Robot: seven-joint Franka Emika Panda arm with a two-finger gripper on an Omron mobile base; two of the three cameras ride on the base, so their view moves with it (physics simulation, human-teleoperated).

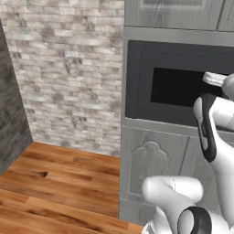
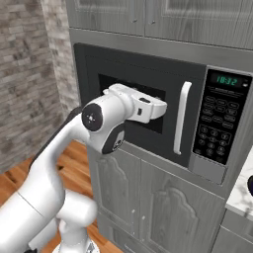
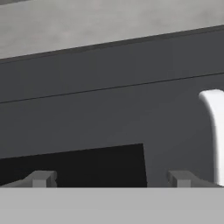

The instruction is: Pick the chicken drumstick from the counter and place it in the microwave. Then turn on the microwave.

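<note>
Your claw (image 3: 111,178) spread wide and holding nothing, facing the shut door of the microwave (image 2: 148,74), near its white handle (image 2: 181,117), worktop (image 2: 242,195) corner at right.

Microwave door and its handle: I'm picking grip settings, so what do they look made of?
The microwave door looks like matte dark plastic or painted metal around a black window. The handle looks like smooth, slightly glossy white plastic, possibly coated metal.

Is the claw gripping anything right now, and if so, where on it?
Nothing is held. The claw is open with empty space between its fingertips, facing the shut microwave door, its white handle off to one side.
</note>
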